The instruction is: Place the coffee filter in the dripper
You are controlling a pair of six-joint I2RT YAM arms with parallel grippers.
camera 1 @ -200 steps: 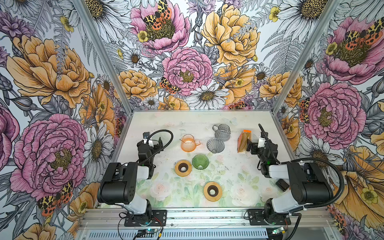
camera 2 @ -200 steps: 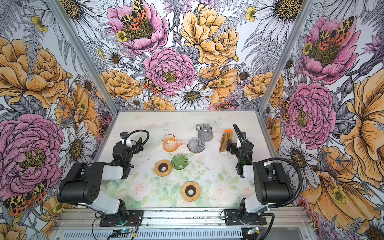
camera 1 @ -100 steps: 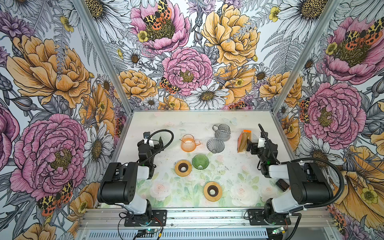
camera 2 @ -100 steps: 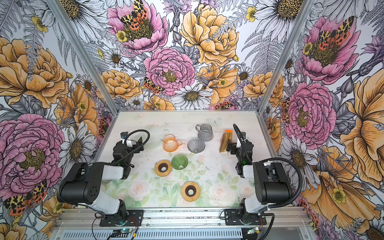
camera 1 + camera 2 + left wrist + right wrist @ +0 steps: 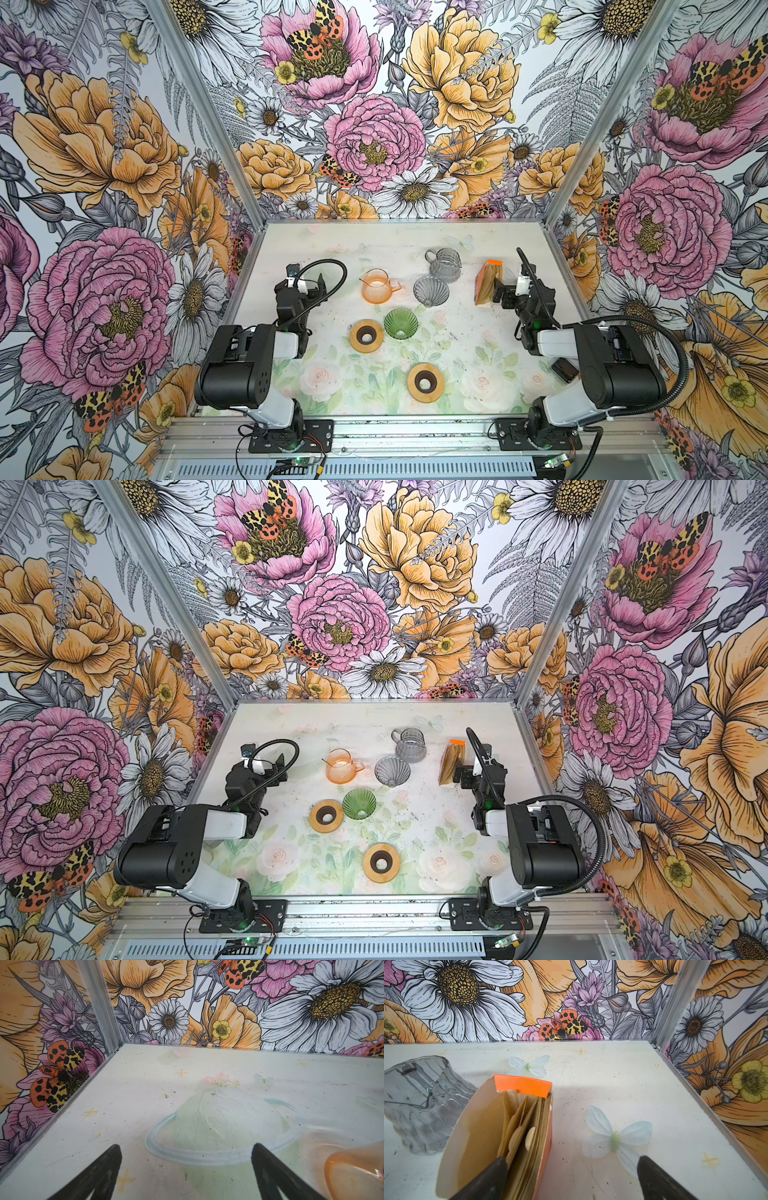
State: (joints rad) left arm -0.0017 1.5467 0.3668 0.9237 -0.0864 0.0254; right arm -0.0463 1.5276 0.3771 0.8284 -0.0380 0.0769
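Brown paper coffee filters (image 5: 519, 1126) stand packed in an open orange box (image 5: 488, 282) at the right of the table. My right gripper (image 5: 573, 1159) is open right at that box. One finger lies over the filters inside it and the other over bare table outside its orange wall. Both top views show that gripper (image 5: 500, 291) (image 5: 463, 775) beside the box. A grey glass dripper (image 5: 431, 291) and a green glass dripper (image 5: 400, 324) stand mid-table, both with no filter inside. My left gripper (image 5: 186, 1147) (image 5: 303, 284) is open over bare table at the left, holding nothing.
An orange glass pitcher (image 5: 376, 286) stands right of the left gripper, and a grey glass pitcher (image 5: 444, 264) sits behind the grey dripper, next to the box. Two wooden rings (image 5: 366, 336) (image 5: 425, 382) lie nearer the front. A small dark object (image 5: 564, 370) lies by the right arm.
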